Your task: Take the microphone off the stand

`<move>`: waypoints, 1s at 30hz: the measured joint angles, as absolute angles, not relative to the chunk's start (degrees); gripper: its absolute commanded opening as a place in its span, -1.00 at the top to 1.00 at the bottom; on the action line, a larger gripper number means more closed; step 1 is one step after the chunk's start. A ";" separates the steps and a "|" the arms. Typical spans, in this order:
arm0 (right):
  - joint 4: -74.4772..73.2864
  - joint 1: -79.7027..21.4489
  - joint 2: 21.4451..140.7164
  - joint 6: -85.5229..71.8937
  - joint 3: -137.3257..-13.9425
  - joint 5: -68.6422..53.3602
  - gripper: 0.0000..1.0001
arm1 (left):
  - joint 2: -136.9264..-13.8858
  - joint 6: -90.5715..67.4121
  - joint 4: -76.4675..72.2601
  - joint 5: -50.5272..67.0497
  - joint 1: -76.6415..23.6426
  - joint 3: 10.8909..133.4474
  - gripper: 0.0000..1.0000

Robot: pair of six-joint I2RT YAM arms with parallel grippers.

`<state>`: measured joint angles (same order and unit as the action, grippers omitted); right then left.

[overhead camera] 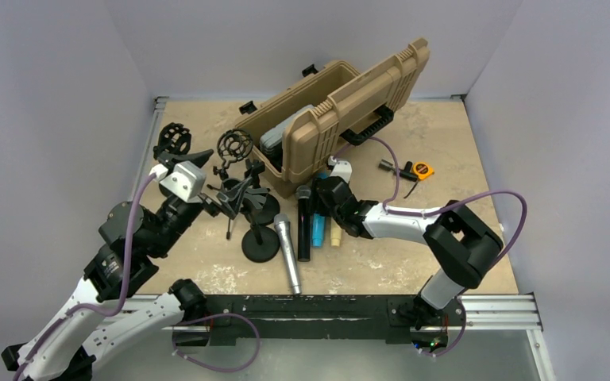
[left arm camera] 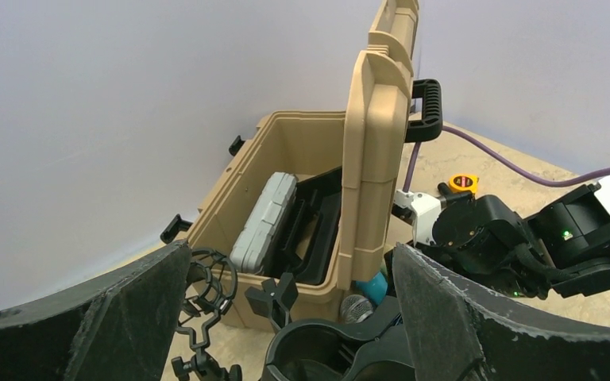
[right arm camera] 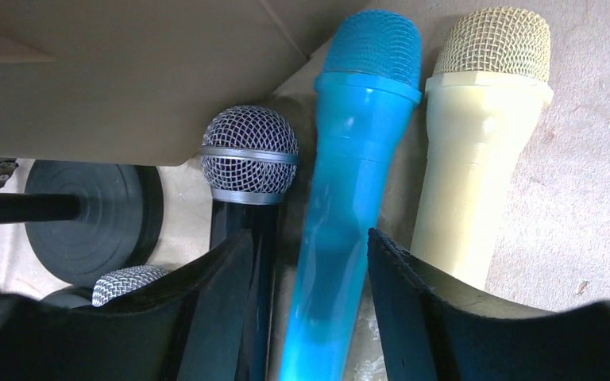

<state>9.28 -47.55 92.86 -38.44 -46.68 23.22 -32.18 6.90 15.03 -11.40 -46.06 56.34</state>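
Note:
Several microphones lie side by side on the table: a silver one [overhead camera: 287, 252], a black one [overhead camera: 303, 226], a blue one [overhead camera: 318, 230] and a cream one [overhead camera: 336, 236]. My right gripper [overhead camera: 323, 198] is low over them. In the right wrist view it [right arm camera: 310, 262] is open, with its jaws on either side of the blue microphone [right arm camera: 349, 182] and a gap on each side. The black stand [overhead camera: 260, 244] is left of the microphones. My left gripper [left arm camera: 286, 313] is open above the stand's black clip [left arm camera: 341, 349], which looks empty.
An open tan case [overhead camera: 341, 111] stands at the back, with a grey box inside it [left arm camera: 266, 218]. Two black shock mounts [overhead camera: 175, 139] [overhead camera: 234, 145] and a second stand base [overhead camera: 266, 208] crowd the left. A yellow tape measure [overhead camera: 422, 169] lies at the right.

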 measured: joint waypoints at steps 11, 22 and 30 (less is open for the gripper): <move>10.17 -47.57 79.31 -36.69 -44.14 23.62 -0.29 | -28.29 7.14 14.09 -12.47 -46.33 55.24 -0.90; 10.74 -47.57 48.84 -32.40 -43.72 32.38 -0.48 | -22.63 8.14 10.17 -20.05 -46.33 55.33 -1.00; 16.25 -47.44 33.06 -22.92 -44.21 29.67 -0.70 | -18.50 7.79 9.91 -22.81 -46.33 55.86 -1.00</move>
<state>16.25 -47.44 33.06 -22.92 -44.21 29.67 -18.50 7.79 9.91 -22.81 -46.33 55.86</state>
